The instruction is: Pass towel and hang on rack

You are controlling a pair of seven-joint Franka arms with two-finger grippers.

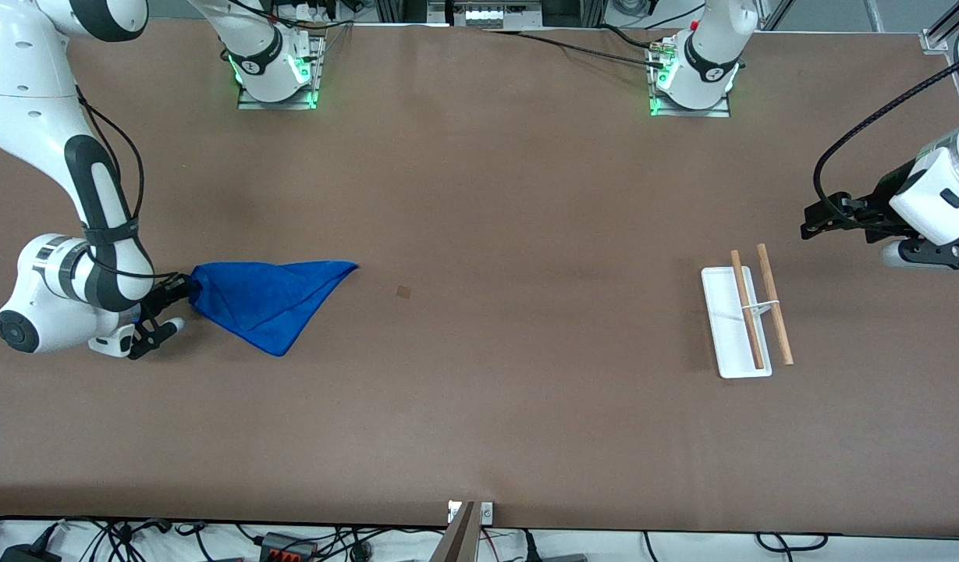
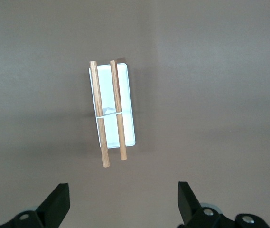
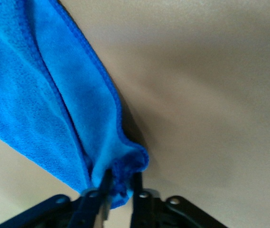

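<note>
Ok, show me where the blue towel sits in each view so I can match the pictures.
Front view: the blue towel lies on the table toward the right arm's end, one corner pinched by the right gripper.
Left wrist view: not in it; only the rack shows.
Right wrist view: fills the upper part, bunched between the fingers.
Shared landmark: the brown table.

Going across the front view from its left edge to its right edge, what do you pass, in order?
Right gripper pinching a corner of the blue towel → small brown patch on the table → rack → left gripper, open, near the rack.
</note>
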